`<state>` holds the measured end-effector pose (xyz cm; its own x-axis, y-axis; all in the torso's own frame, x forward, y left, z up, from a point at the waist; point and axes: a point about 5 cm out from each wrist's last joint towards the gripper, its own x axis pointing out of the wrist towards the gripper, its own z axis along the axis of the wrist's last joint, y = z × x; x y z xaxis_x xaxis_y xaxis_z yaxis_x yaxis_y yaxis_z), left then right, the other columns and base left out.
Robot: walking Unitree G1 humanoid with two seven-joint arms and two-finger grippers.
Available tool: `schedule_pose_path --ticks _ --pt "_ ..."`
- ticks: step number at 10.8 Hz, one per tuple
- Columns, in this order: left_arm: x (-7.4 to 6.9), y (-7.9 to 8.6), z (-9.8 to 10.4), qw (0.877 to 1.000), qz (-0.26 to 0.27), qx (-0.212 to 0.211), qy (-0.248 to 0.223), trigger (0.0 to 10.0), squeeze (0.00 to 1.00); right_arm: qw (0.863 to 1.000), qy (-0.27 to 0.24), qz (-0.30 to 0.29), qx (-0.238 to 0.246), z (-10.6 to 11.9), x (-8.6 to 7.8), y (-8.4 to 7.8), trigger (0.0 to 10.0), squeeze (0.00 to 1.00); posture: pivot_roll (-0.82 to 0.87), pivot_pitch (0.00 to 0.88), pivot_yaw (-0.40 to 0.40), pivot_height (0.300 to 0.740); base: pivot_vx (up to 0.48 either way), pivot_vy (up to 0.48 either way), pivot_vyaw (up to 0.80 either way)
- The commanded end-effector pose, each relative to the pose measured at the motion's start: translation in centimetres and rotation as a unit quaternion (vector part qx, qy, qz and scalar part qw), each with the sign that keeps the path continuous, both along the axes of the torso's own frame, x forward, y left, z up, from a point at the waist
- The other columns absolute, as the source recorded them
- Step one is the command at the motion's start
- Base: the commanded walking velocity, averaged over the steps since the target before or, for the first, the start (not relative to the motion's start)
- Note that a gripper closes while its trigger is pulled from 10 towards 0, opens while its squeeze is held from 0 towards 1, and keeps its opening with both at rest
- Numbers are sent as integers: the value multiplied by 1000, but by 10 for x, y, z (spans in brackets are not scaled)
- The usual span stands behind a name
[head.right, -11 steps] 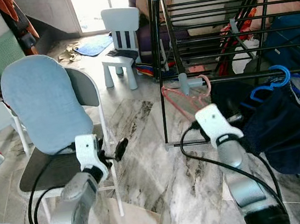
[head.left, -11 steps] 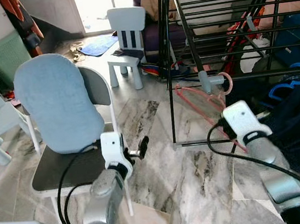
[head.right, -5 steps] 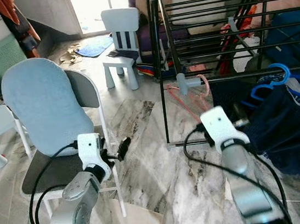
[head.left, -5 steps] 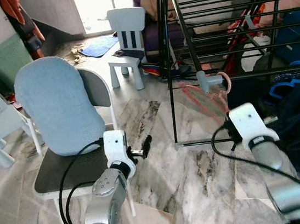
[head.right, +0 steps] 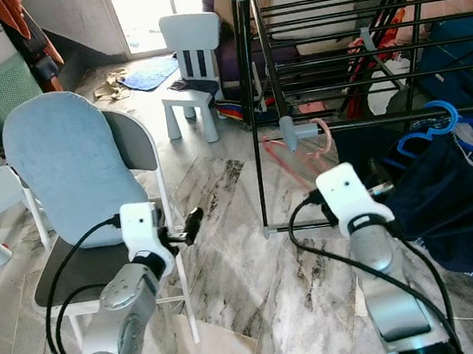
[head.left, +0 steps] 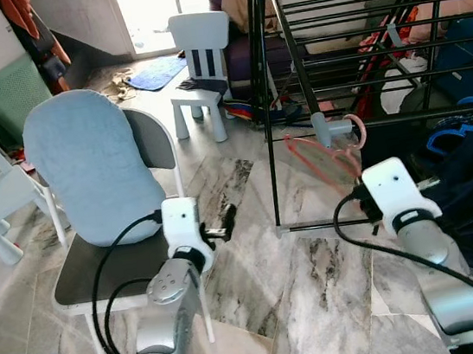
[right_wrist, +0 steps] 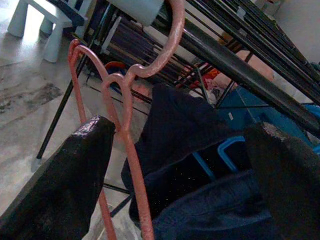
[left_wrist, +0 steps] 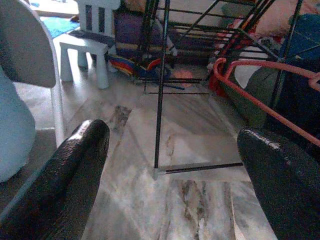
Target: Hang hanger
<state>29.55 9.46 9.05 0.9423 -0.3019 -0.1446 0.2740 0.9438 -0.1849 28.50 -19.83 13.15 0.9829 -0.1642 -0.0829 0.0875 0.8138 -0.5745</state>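
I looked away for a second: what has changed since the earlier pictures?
The right tool has drawn back a little from the pink hanger, fingers open around it without gripping. The hanger hangs by its hook on the drying rack rail as before. The left tool edged forward, open and empty. Chair and blue hanger unchanged.

Silver arms, white wrist blocks, looping black cables, black-fingered tools.

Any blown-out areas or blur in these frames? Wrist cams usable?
Left eye view: doorway behind the small white chair is blown out; the rest is sharp. Left wrist view: open fingers soft and close, floor and rack leg clear. Right wrist view: pink hanger on the rack bar reads clearly; dark clothes lose detail.
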Motion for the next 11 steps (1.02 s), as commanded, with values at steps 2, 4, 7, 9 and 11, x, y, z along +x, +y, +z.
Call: schedule_pose_path --ticks 2,4,7,9,11 --pt "-1 3 6 1000 -3 13 -12 10000 0 1000 -2 0 8 -2 0 1 10000 0 -217 0 68 740 0 0 0" --pt "-1 8 6 1000 7 16 -16 10000 0 1000 -1 7 14 -3 1 6 10000 0 -207 0 45 740 0 0 0" --pt "-10 5 5 1000 15 16 -16 10000 0 999 2 31 29 -6 2 13 10000 0 -166 0 6 740 0 0 0" --pt "-11 9 2 1000 13 26 -9 10000 0 999 6 36 39 -11 7 19 10000 0 -158 0 13 740 0 0 0" --pt "-11 6 1 1000 5 30 -7 10000 0 998 7 41 43 -11 8 22 10000 0 -164 0 13 740 0 0 0"
